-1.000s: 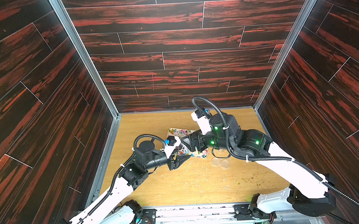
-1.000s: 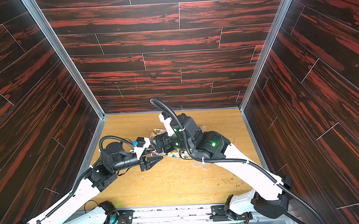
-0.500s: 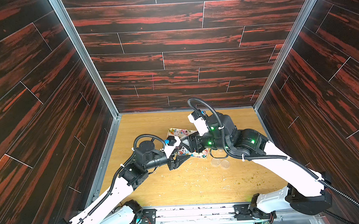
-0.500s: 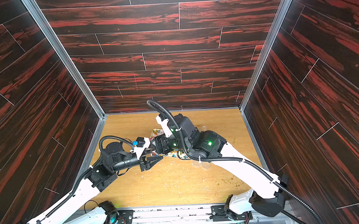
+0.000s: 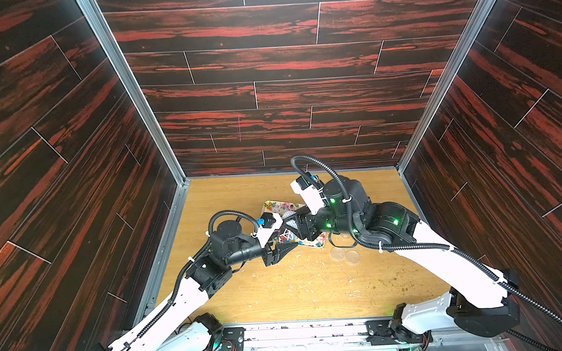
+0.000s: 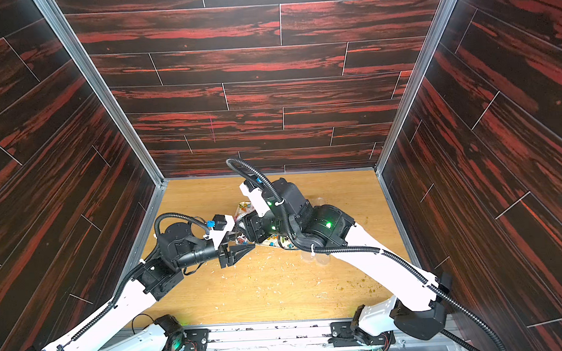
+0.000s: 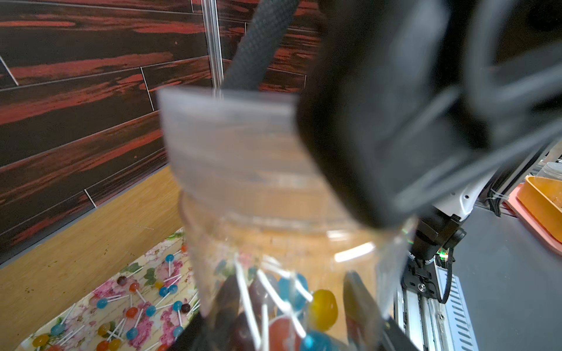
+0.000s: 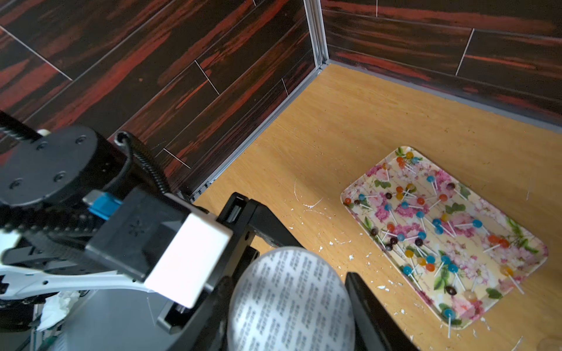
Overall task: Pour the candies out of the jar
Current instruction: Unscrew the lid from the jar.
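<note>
1. The left claw (image 7: 290, 276) is gripping a clear plastic jar (image 7: 273, 212). Its dark fingers (image 7: 359, 297) are pressing the jar's wall from either side.
2. The jar is hanging in the air at the side of a rectangular tray with a pink flower print (image 8: 345, 194), the side nearest the left arm. I cannot tell whether it is over the tray's edge or just beside it.
3. Small round glossy candies (image 7: 322, 307) on thin pale sticks, in blue, yellow, orange and dark colours, are sitting inside the jar. They are bunching at the end held by the left claw.
4. Many more candies (image 8: 425, 231) are lying scattered one deep across the tray.
5. The right claw (image 8: 289, 279) is straddling the jar's round white end, which is printed with dark text. One black finger (image 8: 365, 304) is sitting just beside its rim. I cannot tell whether the claw is actually squeezing.
6. In both top views the right arm is reaching across above the tray and hiding much of it.
7. The tray is lying flat on the light wooden surface (image 8: 365, 121). Pale crumbs (image 8: 313, 206) are lying just beside the tray, on the left arm's side.
8. Two small clear round items (image 5: 345, 255) are resting near the tray's corner on the right arm's side. They are too faint to identify.
</note>
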